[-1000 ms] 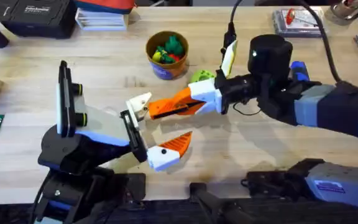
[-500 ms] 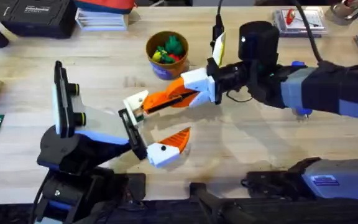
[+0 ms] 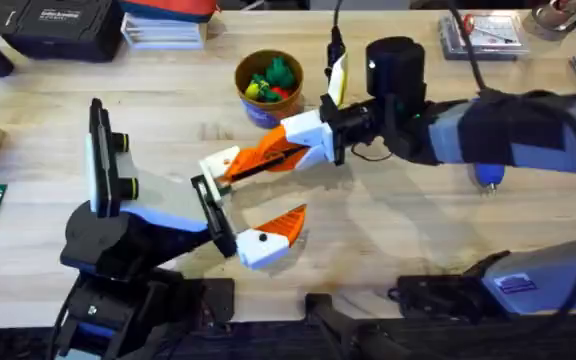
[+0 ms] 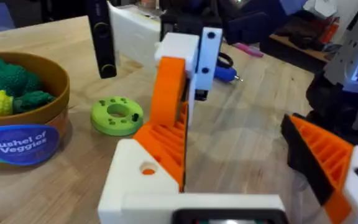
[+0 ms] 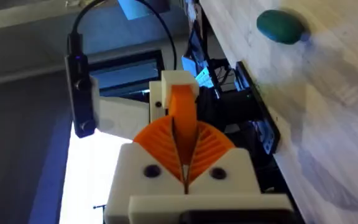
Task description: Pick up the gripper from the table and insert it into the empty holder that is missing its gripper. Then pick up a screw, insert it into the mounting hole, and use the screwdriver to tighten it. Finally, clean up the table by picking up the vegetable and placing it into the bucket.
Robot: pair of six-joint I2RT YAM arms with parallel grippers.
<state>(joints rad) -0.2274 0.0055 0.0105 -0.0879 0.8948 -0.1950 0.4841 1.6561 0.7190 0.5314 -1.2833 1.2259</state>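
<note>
1. L gripper (image 3: 240,205), nearest you: fingers wide apart, nothing held. Its near finger (image 3: 278,232) is orange on a white mount. The far one is the holder (image 3: 216,163), a white mount raised above the table (image 3: 388,230).
2. The gripper (image 3: 236,166): loose orange wedge at the holder's end, touching it, off the table. In the overhead view its long axis runs lower-left to upper-right, wide end toward the holder. You can't tell from these views whether it's fully seated.
3. R gripper (image 3: 268,158): reaches across the middle from the right, orange pads (image 5: 197,146) pressed together on the wedge. The R arm lies over the centre of the table and blocks your view of what's under it.
4. Screwdriver (image 3: 488,176): blue, lying on the table, mostly hidden under the R arm.
5. Green ring (image 4: 117,116): flat on the table betw. the grippers and the bucket.
6. Bucket (image 3: 268,108): round, orange-rimmed, labelled "Bushel of Veggies", just beyond the R gripper. Inside: green and yellow toy veg (image 3: 268,80).
7. Vegetable (image 5: 281,26): dark green, lying on the table, apart from both grippers; axis unclear.
8. Far edge: black case (image 3: 58,25), books (image 3: 163,30).
</note>
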